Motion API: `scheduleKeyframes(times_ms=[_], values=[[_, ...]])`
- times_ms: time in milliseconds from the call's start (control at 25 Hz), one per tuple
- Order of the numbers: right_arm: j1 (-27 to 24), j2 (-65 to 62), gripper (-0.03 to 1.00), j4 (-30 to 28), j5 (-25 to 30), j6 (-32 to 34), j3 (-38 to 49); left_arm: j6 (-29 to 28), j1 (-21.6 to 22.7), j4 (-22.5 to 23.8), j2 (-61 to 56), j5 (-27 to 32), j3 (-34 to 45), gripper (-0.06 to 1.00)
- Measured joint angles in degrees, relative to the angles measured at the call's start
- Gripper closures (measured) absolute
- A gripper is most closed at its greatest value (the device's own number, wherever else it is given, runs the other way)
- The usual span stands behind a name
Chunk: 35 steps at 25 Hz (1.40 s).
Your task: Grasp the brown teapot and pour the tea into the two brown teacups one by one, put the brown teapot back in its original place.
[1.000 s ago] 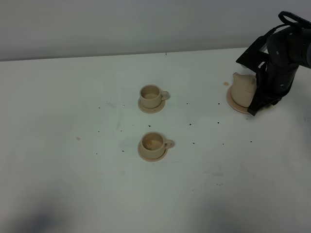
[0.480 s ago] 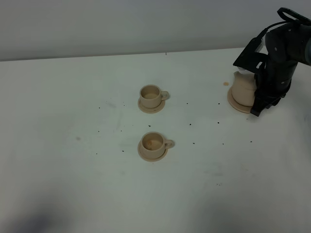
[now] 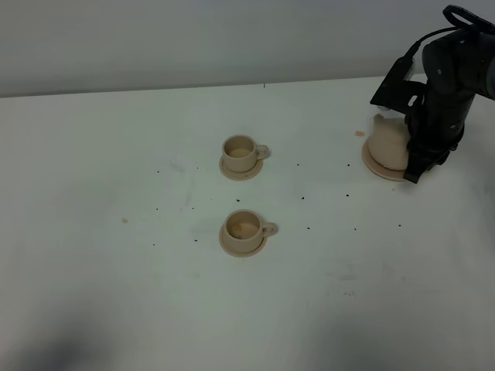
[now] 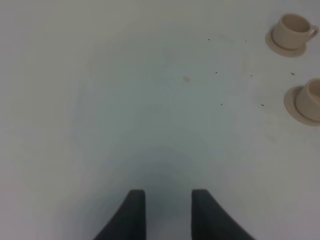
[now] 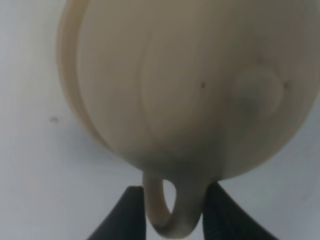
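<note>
Tan teapot (image 3: 387, 137) on saucer (image 3: 372, 167), handle (image 5: 172, 212) btwn jaws

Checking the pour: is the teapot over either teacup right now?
No, the teapot sits on its wide saucer at far right, apart from both teacups.

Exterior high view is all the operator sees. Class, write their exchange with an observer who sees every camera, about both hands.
Operator: The arm hides the right hand. Where are its fingers?
Observer: In the right wrist view, one sits either side of the brown teapot's loop handle.
Operator: And the left hand? I can't see it.
Observer: In the left wrist view it hangs open above the table, holding nothing.
</note>
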Motion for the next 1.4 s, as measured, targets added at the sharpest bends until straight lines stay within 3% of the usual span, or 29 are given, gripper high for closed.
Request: scheduleKeyframes(times_ms=[840,1400], values=[[0.0,2.4,0.66,-2.2,-0.8,-3.8,-0.6,0.0,0.0,0.0,0.0,0.0,0.0,0.70],[0.0,3.1,0.66,-1.7,2.1,-4.3,-4.5,0.0,0.0,0.0,0.0,0.0,0.0,0.70]])
